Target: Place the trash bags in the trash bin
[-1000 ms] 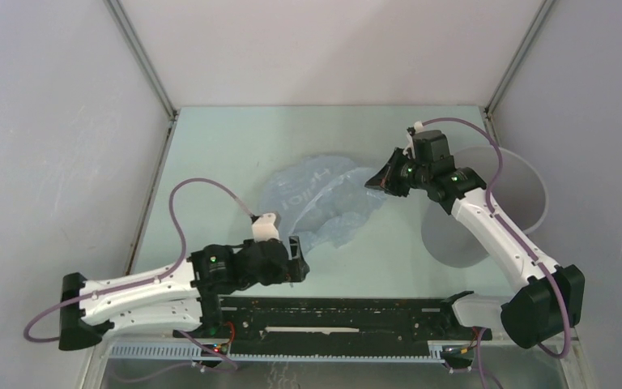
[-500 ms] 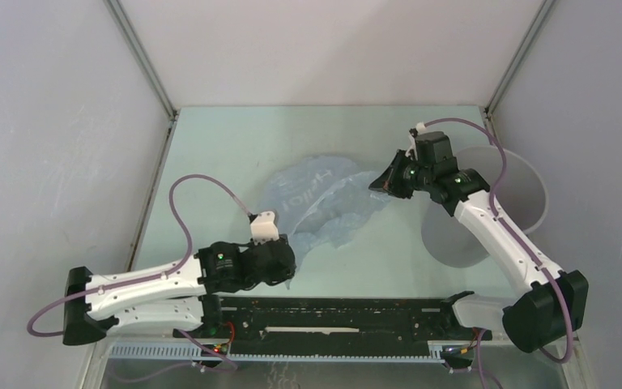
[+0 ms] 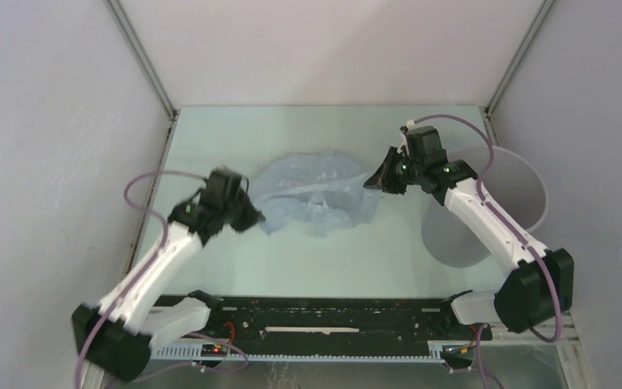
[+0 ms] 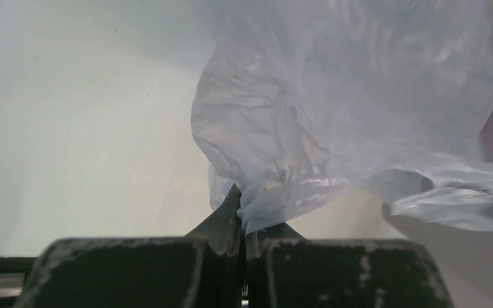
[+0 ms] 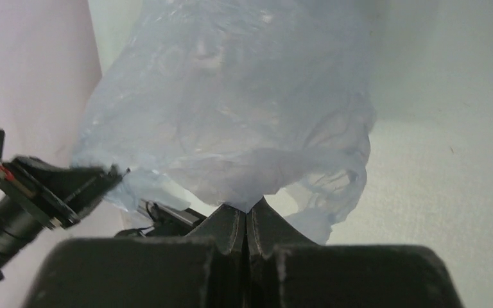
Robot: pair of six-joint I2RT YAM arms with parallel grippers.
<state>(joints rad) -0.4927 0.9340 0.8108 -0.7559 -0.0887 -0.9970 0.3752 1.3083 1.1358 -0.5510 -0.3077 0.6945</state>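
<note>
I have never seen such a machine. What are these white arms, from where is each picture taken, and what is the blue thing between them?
These are two robot arms fixed at the near edge of a table. The wide picture is from a camera above and behind them; the other two are from a camera on each wrist. On the table are a thin pale blue bag and, at the right, a grey bin. The left gripper and the right gripper are each shut on an edge of the bag.
</note>
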